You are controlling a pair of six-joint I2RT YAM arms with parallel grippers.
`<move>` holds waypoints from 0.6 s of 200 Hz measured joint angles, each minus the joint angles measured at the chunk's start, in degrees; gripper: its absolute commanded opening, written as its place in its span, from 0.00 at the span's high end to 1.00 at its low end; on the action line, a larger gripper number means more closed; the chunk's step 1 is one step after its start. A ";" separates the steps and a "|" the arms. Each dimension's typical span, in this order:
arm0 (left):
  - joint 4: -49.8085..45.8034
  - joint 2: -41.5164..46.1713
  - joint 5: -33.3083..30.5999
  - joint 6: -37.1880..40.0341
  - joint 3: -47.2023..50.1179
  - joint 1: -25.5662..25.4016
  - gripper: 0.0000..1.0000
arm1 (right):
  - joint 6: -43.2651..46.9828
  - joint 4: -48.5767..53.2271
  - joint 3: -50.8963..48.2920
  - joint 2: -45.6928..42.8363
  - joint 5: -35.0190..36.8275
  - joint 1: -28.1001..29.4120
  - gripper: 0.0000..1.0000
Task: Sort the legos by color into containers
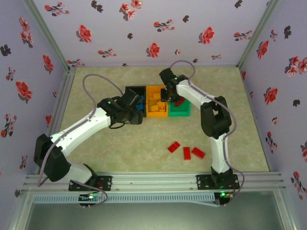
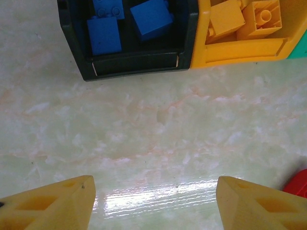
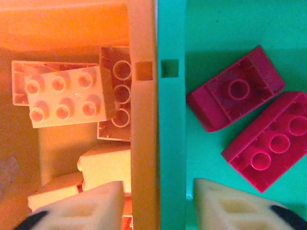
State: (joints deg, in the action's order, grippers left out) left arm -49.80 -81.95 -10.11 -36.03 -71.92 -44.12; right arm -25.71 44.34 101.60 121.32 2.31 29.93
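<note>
While arms (image 1: 91,125) partly hide the bins (image 1: 178,114), left pincer (image 2: 154,201) released, right pincer (image 3: 158,206) parted astride a bin wall (image 3: 144,120).

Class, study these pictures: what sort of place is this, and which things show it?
Probably a robot test cell, not a home: a left arm and right arm bolted to a metal rail, flower-printed walls boxing in the table, and sorting bins with red legos loose nearby.
</note>
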 measured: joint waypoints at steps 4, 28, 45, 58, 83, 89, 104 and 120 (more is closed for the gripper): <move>0.02 0.09 -0.02 0.09 0.07 -0.07 0.32 | 0.33 0.13 0.00 -0.20 -0.04 -0.09 0.49; 0.17 0.52 -0.04 0.63 0.37 -0.96 0.33 | 0.72 1.09 -0.09 -3.23 0.00 -0.55 0.44; 0.74 0.83 -0.04 1.11 0.79 -2.05 0.32 | 1.14 1.09 -1.46 -7.61 0.00 -1.33 0.43; 1.88 1.03 -0.04 1.49 1.11 -3.23 0.32 | 1.27 0.87 -4.11 -12.41 -0.02 -2.29 0.42; 5.31 1.18 0.39 1.97 2.14 -6.08 0.32 | 1.25 0.04 -11.85 -22.77 -0.02 -4.94 0.40; 6.23 1.18 0.68 2.12 2.40 -6.91 0.31 | 1.25 -0.15 -14.01 -25.07 0.02 -5.66 0.40; 8.31 1.14 1.20 2.54 2.97 -9.11 0.31 | 1.09 -1.20 -20.59 -30.49 -0.04 -7.78 0.38; 10.23 0.50 2.01 3.56 3.19 -11.65 0.31 | 0.44 -2.12 -28.87 -36.11 -0.20 -10.19 0.37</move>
State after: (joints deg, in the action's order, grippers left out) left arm -39.57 -81.45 -8.10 -32.47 -68.73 -55.77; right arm -25.28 42.22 72.73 85.21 2.11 19.75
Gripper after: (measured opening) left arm 0.692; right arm 0.623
